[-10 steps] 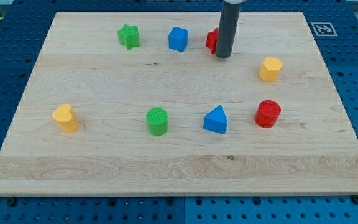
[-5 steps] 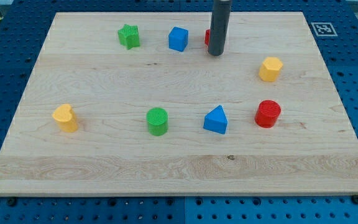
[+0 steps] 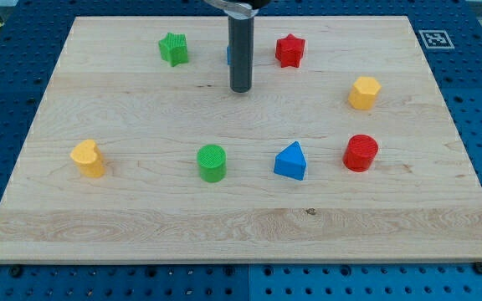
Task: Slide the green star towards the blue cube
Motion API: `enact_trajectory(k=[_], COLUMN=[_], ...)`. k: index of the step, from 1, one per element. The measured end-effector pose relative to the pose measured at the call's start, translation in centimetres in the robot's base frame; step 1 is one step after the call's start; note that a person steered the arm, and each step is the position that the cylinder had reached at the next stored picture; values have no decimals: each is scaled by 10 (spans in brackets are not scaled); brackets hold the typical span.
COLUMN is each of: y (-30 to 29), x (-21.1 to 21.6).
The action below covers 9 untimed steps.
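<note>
I am approaching, no gripper fitted: my tip (image 3: 240,89) is standing below the mostly hidden blue cube (image 3: 228,54), needing to round left of the green star (image 3: 173,48).

one view | high, angled down | whole wooden board (image 3: 141,226) framed

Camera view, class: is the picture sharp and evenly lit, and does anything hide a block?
Camera view: sharp, evenly lit, soft short shadows, no glare; the rod above my tip hides nearly all of the blue cube; the green star shows fully.
</note>
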State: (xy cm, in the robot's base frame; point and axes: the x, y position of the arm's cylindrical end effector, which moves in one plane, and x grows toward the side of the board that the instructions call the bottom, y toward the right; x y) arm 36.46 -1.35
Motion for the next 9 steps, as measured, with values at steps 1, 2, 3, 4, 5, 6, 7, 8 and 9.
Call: enact_trajectory(k=[1, 2, 3, 4, 5, 6, 7, 8, 9], y=[-24, -53, -86, -115, -140, -159, -163, -163, -163], x=[0, 0, 0, 0, 0, -4, -17, -32, -50])
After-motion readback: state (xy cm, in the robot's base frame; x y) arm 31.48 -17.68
